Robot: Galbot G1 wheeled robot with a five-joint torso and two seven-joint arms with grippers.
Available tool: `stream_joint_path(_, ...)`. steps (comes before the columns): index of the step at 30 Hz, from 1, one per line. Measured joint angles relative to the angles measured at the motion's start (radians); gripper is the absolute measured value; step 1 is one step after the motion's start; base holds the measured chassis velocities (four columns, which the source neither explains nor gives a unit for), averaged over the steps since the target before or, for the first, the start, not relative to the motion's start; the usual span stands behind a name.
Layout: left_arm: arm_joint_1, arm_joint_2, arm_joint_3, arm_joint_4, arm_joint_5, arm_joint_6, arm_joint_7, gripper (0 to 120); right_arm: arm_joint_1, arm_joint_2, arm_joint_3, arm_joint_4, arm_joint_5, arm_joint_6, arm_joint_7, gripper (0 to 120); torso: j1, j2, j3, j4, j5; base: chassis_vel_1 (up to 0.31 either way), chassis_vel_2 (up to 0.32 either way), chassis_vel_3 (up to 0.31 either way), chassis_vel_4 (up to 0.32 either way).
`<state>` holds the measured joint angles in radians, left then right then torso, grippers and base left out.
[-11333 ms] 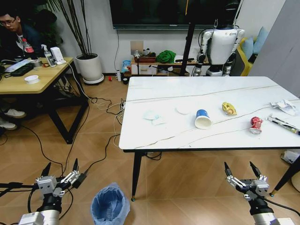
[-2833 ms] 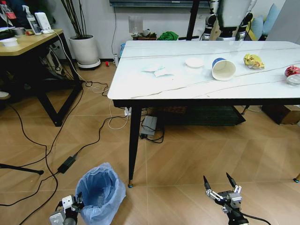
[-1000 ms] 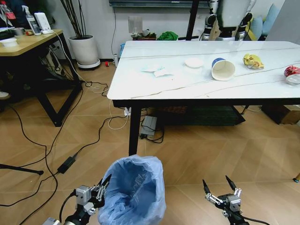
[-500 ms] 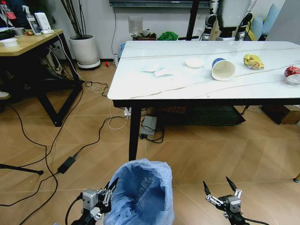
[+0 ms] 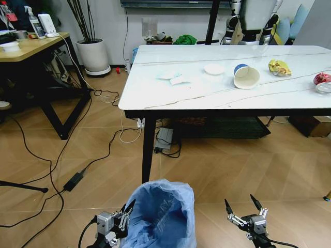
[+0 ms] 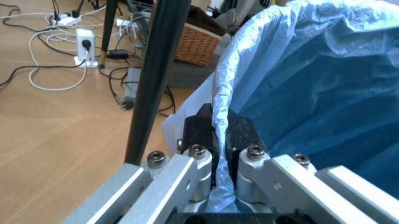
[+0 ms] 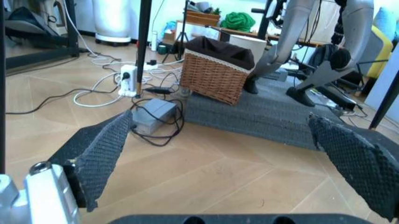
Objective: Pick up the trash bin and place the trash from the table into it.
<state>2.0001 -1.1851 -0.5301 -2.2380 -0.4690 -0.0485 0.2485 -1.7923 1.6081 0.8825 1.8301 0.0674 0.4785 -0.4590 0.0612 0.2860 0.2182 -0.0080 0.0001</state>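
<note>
At the left, low in the head view, the left gripper is closed on the rim of the trash bin. In the left wrist view its fingers pinch the edge of the blue bag between them, one finger outside and one inside. The bin is lifted near the robot, in front of the table, beside the black table leg.

On the table, from left to right, lie white tissues, a white lid, a paper cup on its side, a yellow wrapper and a red can at the edge of the view.

At the right, the right gripper hovers above the wooden floor with its fingers spread wide and nothing between them. Behind it a wicker basket stands under the table.
</note>
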Motion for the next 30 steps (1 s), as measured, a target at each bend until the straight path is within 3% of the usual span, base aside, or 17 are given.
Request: stream_joint_path(30,0.019,-0.013,-0.020,-0.022,-0.022,0.029,-0.008,0,0.003,0.000,-0.006,-0.002,0.005,-0.001,0.001,100,0.044,0.134,0.090,0.0000,0.0000,0.000,0.000,0.000,0.000)
